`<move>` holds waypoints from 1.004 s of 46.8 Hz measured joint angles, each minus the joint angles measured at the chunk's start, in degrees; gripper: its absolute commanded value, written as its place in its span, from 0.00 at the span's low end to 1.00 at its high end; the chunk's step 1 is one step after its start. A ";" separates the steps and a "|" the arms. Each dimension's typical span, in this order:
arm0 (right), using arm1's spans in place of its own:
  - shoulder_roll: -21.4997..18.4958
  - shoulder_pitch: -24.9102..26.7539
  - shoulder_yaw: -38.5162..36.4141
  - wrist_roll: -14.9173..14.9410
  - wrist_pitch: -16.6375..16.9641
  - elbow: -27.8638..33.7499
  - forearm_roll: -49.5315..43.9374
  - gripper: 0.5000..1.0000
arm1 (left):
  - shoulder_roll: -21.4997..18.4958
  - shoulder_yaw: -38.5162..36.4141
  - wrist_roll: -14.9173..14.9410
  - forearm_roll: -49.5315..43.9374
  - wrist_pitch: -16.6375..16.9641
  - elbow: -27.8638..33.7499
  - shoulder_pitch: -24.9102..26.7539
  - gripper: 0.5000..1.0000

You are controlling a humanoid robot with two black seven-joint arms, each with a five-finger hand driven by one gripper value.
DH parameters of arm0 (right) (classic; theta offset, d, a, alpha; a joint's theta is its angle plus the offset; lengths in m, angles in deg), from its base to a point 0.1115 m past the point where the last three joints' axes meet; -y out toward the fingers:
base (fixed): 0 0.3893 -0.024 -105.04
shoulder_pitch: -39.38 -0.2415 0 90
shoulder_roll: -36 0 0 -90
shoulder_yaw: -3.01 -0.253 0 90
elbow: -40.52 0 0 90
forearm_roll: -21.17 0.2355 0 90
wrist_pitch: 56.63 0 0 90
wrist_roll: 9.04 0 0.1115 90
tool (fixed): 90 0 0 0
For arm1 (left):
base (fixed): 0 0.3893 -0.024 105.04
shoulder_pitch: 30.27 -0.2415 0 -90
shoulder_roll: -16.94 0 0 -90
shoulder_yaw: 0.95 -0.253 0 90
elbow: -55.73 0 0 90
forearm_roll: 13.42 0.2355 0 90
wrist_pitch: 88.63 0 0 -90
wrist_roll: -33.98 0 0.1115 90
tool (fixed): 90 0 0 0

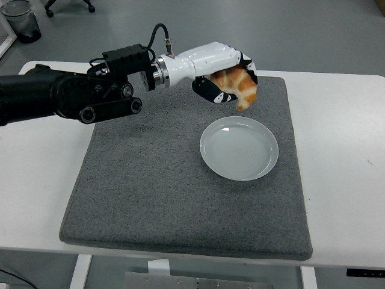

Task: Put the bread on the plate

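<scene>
While the left arm reaches in from the picture's left edge across the white table (pixel 343 120), its white-shelled hand with black finger segments (pixel 219 72) is curled around a golden-brown, crescent-shaped croissant (pixel 237 87). The fingers wrap over the top and far side of the bread and the thumb side cups it from beneath, so the pastry is pinched inside the closed hand, with one pointed end poking down and to the right out of the grasp. Held in the air, the bread hangs above the square, dark grey felt mat (pixel 150 180) that covers most of the tabletop, close to the mat's far edge. Just below and slightly to the right of the bread in the picture lies a round, pale grey-green ceramic plate (pixel 239 149), flat on the right half of the mat, its shallow bowl glossy with a small reflection near the far rim. Bread and plate are apart, the croissant's lower tip appearing just beyond the plate's far rim. Behind the hand, the black forearm (pixel 66 96) with its round joints stretches over the mat's left far corner.
</scene>
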 measured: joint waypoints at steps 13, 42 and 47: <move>0.00 0.00 0.00 0.00 0.00 0.04 0.00 0.88 | 5.48 0.08 -0.11 5.96 3.33 -5.74 -7.56 0.00; 0.00 0.00 0.00 -0.02 -0.07 0.04 0.00 0.88 | 11.36 0.07 -0.23 5.98 4.08 -11.06 -12.74 0.00; 0.00 0.00 0.00 -0.02 -0.03 0.04 0.00 0.88 | 12.35 0.02 -0.27 5.98 4.08 -12.22 -13.66 0.00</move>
